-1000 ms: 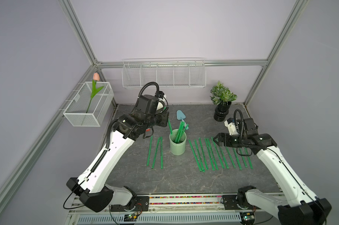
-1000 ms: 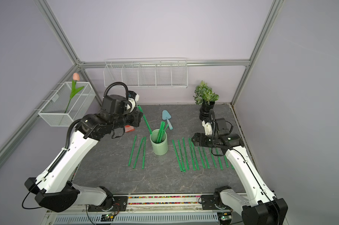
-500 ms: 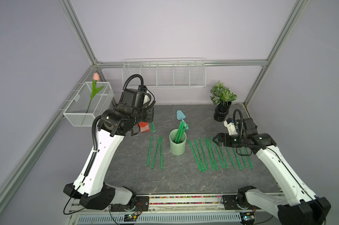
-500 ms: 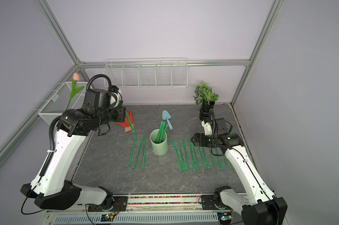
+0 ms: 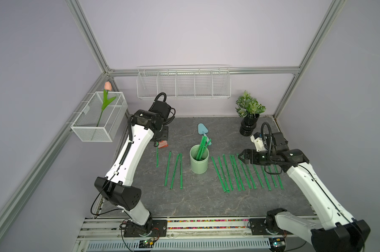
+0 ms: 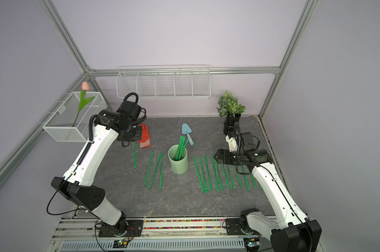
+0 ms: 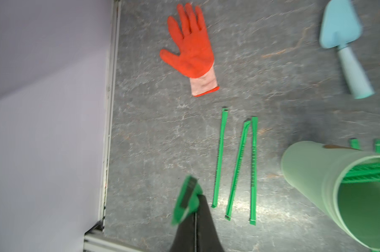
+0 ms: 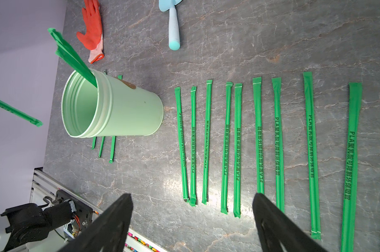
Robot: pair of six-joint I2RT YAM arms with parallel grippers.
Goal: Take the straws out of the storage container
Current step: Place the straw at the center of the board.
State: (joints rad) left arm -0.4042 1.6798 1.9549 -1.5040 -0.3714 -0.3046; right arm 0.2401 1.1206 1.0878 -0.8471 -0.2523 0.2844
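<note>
the grey table (image 5: 195,203) carries the storage container (image 5: 199,163) at its middle, a few straws (image 5: 201,147) leaning inside, the rest laid in rows either side. the left gripper (image 7: 197,210), clamped on a held straw (image 7: 185,200) beside the left row, should lower it parallel before releasing. the right gripper (image 8: 191,196) hangs wide apart, empty.

straws (image 8: 237,150): green, black lettering | storage container (image 8: 130,109): mint | glove (image 7: 191,48): orange | trowel (image 7: 339,28): pale blue | tabletop (image 8: 272,43): grey, veined
</note>
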